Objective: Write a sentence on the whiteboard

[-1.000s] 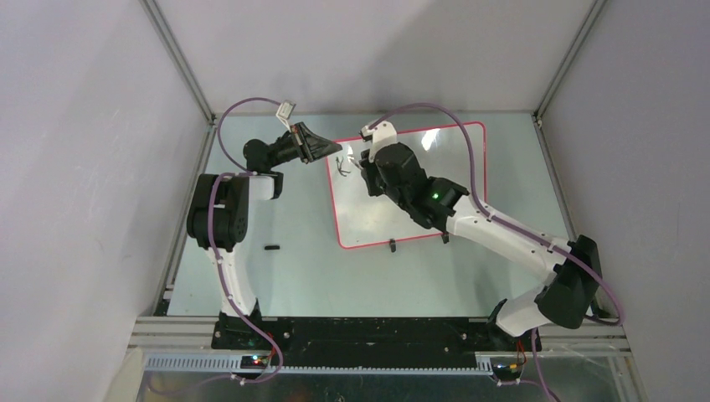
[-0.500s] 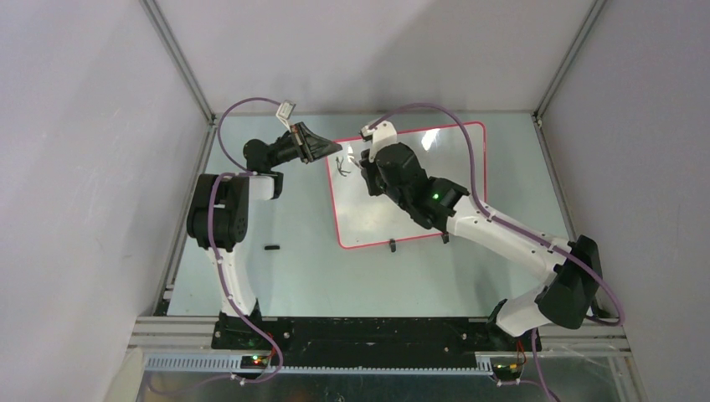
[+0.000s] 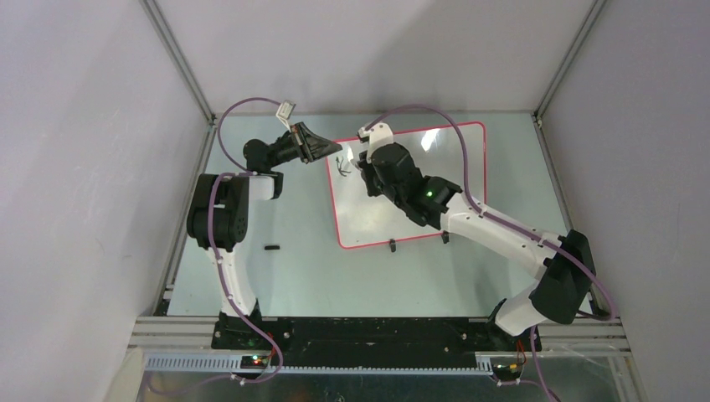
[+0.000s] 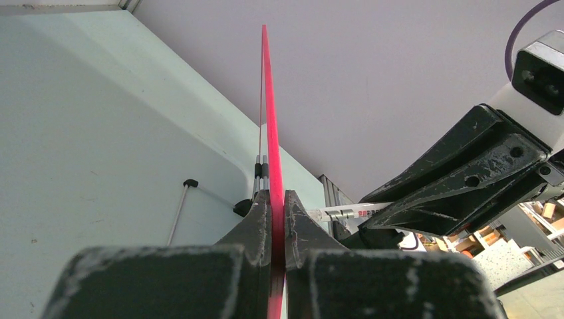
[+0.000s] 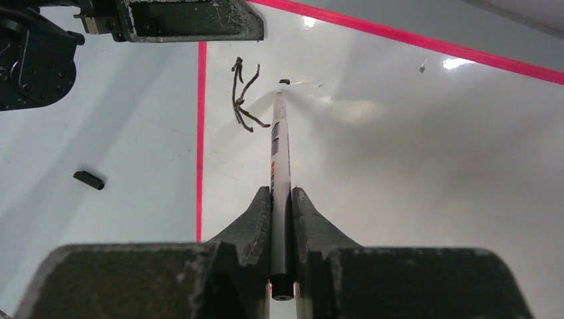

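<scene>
The whiteboard [image 3: 393,213] is held up above the table, white with a red-pink rim. My left gripper [image 3: 333,151] is shut on its left rim [image 4: 273,166] near the far corner. My right gripper [image 3: 358,164] is shut on a white marker [image 5: 279,159] with its tip [image 5: 284,82] on or just above the board, just right of the writing. The sentence is only one black letter "K" [image 5: 243,93] near the board's far left corner; it also shows in the top view [image 3: 341,167]. The right gripper and the marker [image 4: 346,212] show in the left wrist view.
A small black marker cap [image 3: 270,247] lies on the table left of the board; it also shows in the right wrist view [image 5: 88,179]. Two black clip feet [image 3: 392,245] sit at the board's near edge. Grey walls enclose the table.
My right arm has shifted slightly left and away, the marker moving a little beside the letter. The left gripper has kept its hold on the rim.
</scene>
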